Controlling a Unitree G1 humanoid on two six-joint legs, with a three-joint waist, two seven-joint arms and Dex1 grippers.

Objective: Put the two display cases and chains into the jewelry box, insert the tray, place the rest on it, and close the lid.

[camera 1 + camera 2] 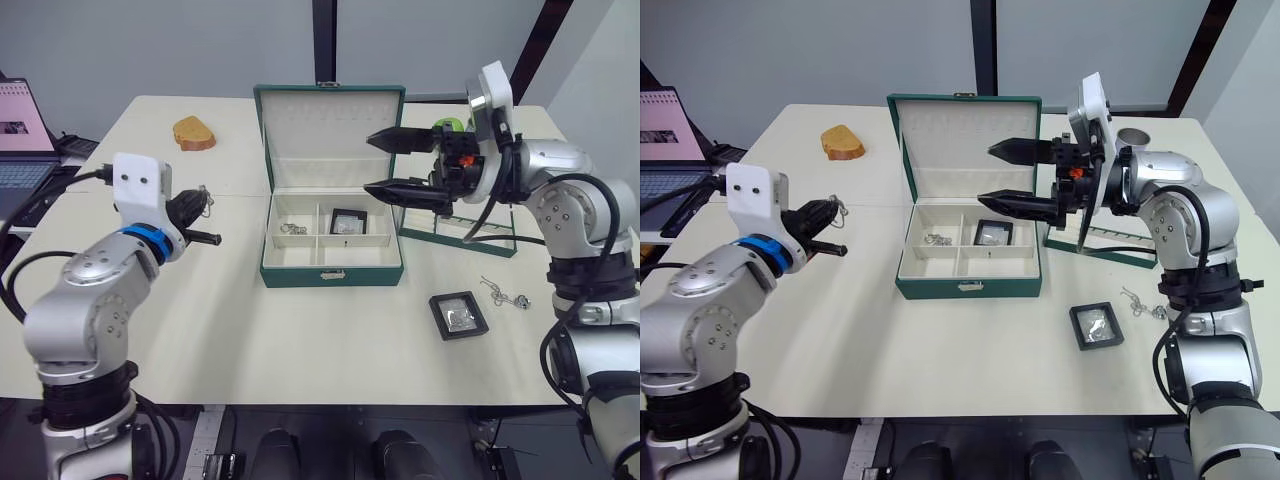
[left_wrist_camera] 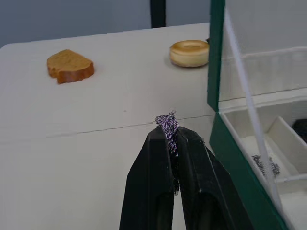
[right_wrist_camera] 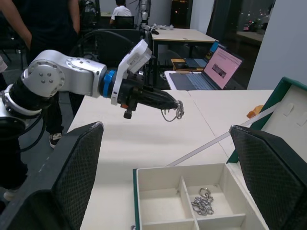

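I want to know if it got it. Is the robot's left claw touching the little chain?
Touching. In the left wrist view, the left gripper has its two black fingers pinched shut on the chain, which sticks out between them.

Jewelry box is seen open at table centre, lid stood upright, cream lining shown. 1 display case is laid in a rear compartment, 1 chain heaped in the compartment beside it. 2nd display case is left flat on the table to the box's right, a chain w/ pendants just beside it. Tray is laid flat on the table to the box's right. Another chain is held dangling, pinched by left gripper.
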